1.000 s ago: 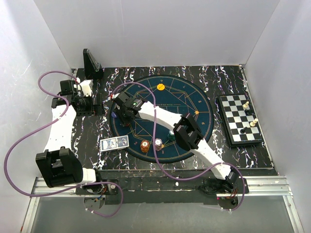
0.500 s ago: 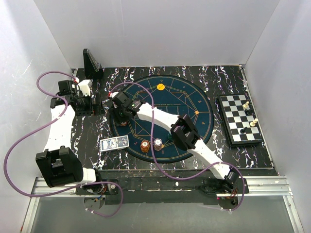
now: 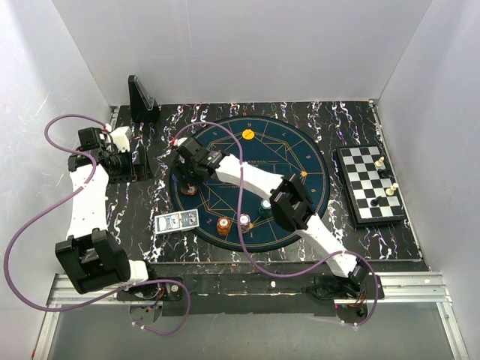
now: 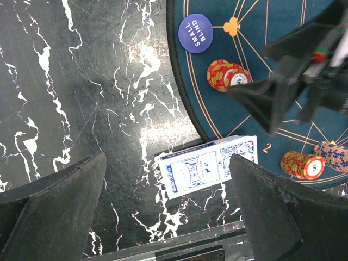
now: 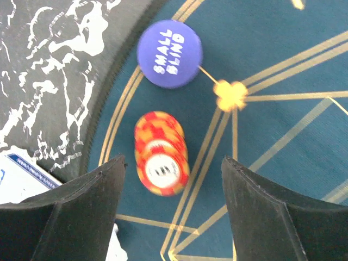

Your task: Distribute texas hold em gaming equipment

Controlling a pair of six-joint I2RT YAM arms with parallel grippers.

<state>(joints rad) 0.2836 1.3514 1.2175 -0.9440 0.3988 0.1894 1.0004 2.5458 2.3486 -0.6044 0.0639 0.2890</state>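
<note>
R gripper (image 5: 174,159) fingers wide, astride but clear of red-yellow striped chip stack (image 5: 160,152) on teal mat (image 5: 283,163), near purple "SMALL BLIND" disc (image 5: 169,53). L gripper (image 4: 168,163) wide, empty. Blue-backed deck (image 4: 206,166) at mat edge.

L wrist view: right gripper finger (image 4: 272,100) showing as a dark out-of-focus wedge, overlapping rim of orange chip stack (image 4: 225,73) and hiding mat (image 4: 217,125) lines behind it. Striped chip stack (image 4: 334,156) running off rt edge of frame, count not readable. Left gripper fingers (image 4: 54,212) getting cut by btm edge.
R wrist view: top chip of same orange stack smearing, face print unreadable. Card deck (image 5: 19,174) running off frame's left edge, partly sitting behind a finger.
Top view: chess pieces (image 3: 380,162) looking too small to tell types.
</note>
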